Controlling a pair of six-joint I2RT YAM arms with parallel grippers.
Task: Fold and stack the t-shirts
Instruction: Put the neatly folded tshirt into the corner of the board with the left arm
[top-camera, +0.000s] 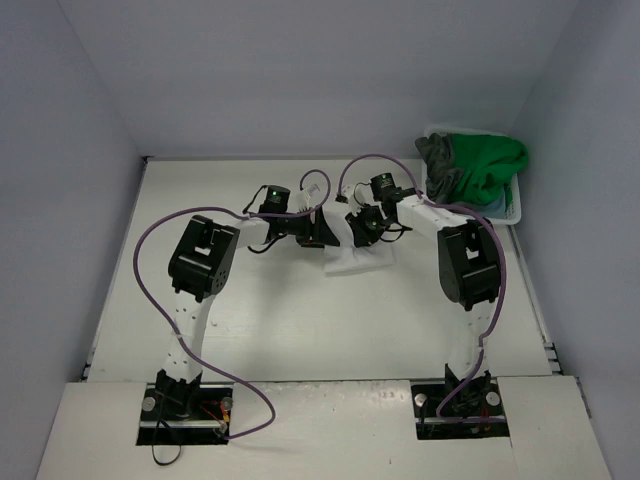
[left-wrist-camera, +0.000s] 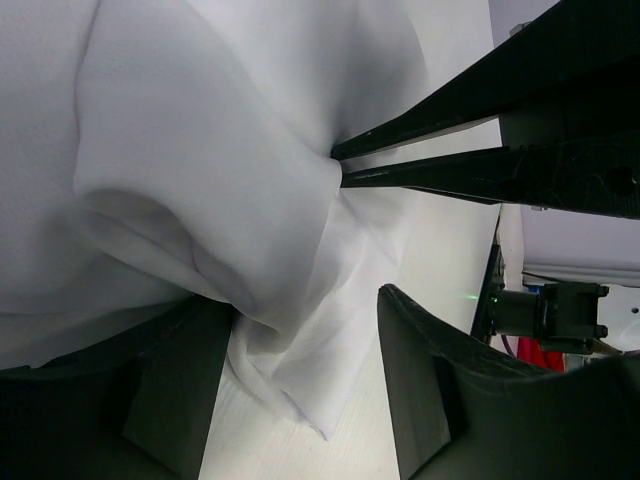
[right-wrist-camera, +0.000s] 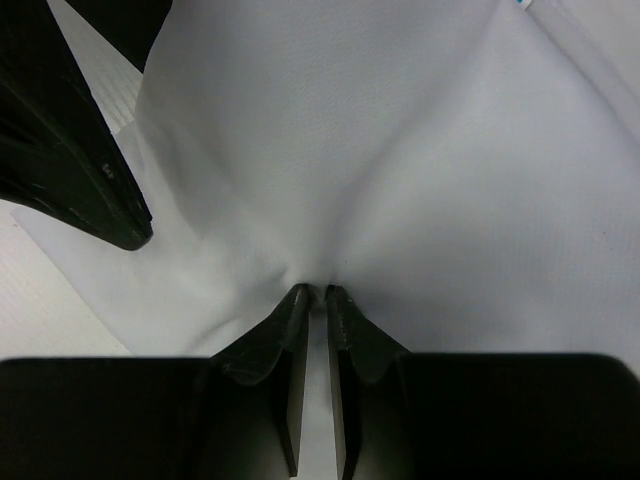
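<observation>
- The white t-shirt (top-camera: 352, 262) lies bunched on the table (top-camera: 250, 320), mid-field between the two arms. It is crumpled, with no clean fold line that I can see from above.
- In the wrist views the cloth shows deep creases running to a single point. It is gathered there, not spread flat.
- The right gripper (right-wrist-camera: 312, 295) has its fingers pressed together on a pinch of that white cloth, and the creases radiate from its tips.
- The left gripper (left-wrist-camera: 300, 300) stands spread. Cloth drapes across the gap and over one finger, but nothing is clamped.
- The green t-shirt (top-camera: 490, 160) and the dark grey t-shirt (top-camera: 435, 155) are heaped in the laundry basket (top-camera: 510, 208) at the far right, well apart from the work area. I cannot make out any further shirt beneath them.
- Progress, my judgement: early. No folded shirt and no stack is visible anywhere on the table.
- Step in hand, my judgement: getting the first shirt held at two points so it can be laid flat.
- Remaining: flatten and fold the white one, then fetch, fold and stack each shirt from the basket.
</observation>
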